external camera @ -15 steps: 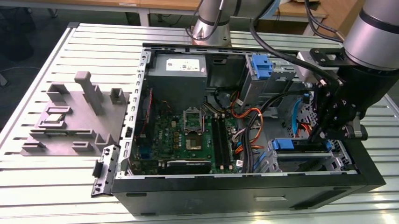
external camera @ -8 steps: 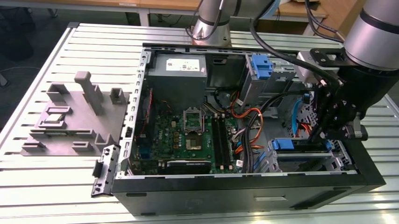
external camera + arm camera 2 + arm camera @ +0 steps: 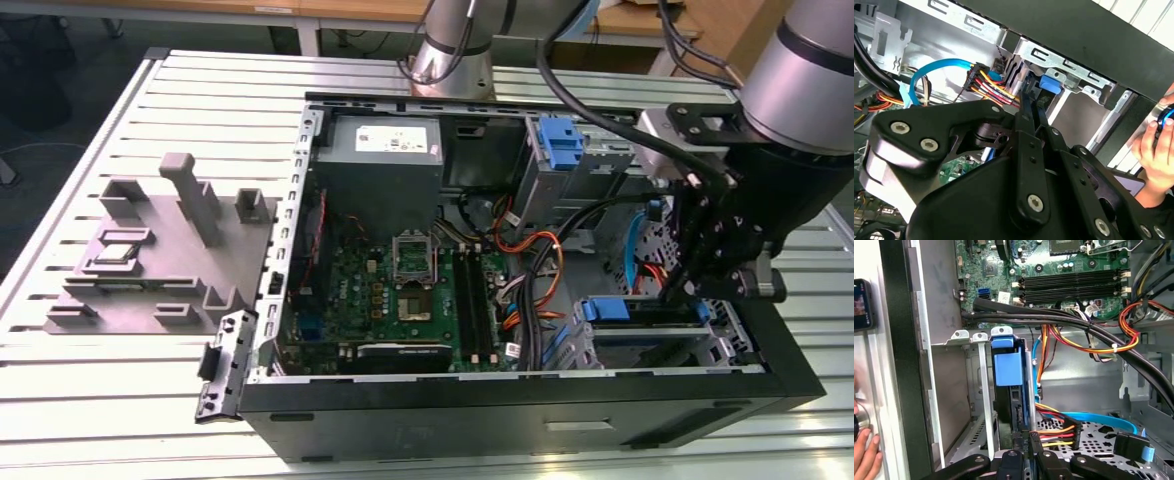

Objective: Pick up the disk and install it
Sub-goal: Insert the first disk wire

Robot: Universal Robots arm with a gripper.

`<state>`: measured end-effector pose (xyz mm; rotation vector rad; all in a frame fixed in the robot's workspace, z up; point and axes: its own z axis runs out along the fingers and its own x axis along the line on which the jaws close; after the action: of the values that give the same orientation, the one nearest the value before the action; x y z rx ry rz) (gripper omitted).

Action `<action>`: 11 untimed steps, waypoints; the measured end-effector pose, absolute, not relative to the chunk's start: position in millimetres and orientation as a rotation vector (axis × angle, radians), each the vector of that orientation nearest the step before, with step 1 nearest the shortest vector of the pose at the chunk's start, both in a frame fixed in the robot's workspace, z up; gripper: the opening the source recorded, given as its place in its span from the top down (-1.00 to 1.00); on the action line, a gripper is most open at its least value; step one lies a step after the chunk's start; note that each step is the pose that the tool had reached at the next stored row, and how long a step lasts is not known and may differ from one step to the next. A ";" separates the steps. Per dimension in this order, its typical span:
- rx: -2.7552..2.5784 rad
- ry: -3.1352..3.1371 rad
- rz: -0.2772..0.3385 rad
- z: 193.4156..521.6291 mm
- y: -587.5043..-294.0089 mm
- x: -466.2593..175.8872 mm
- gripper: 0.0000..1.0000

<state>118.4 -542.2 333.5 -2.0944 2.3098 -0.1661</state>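
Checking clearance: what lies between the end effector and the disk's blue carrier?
Nothing: in the first wrist view the end effector sits at the disk edge.

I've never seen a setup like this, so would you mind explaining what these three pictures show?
A robot arm with a black claw works inside an open desktop computer case on a slatted metal table. The exterior view looks down on everything; both wrist views ride on the arm, looking past the claw. The disk, in its blue carrier, sits upright in a drive bay, with the claw at its edge. A grey fixture block lies beside the case. A person's hand is nearby.
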 end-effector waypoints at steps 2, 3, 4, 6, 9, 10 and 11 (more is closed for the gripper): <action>-2.091 2.308 -0.159 333.4 -543.7 118.3 0.66; -2.090 2.307 -0.156 333.4 -544.2 118.4 0.66; -2.090 2.306 -0.154 333.2 -544.6 118.4 0.66; -2.089 2.306 -0.153 333.0 -545.2 118.4 0.66; -2.088 2.305 -0.151 332.9 -546.6 118.4 0.66; -2.088 2.305 -0.150 332.8 -546.7 118.4 0.66; -2.087 2.304 -0.149 332.6 -546.7 118.4 0.66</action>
<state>118.4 -546.7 332.6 -2.0874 2.3042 -0.1490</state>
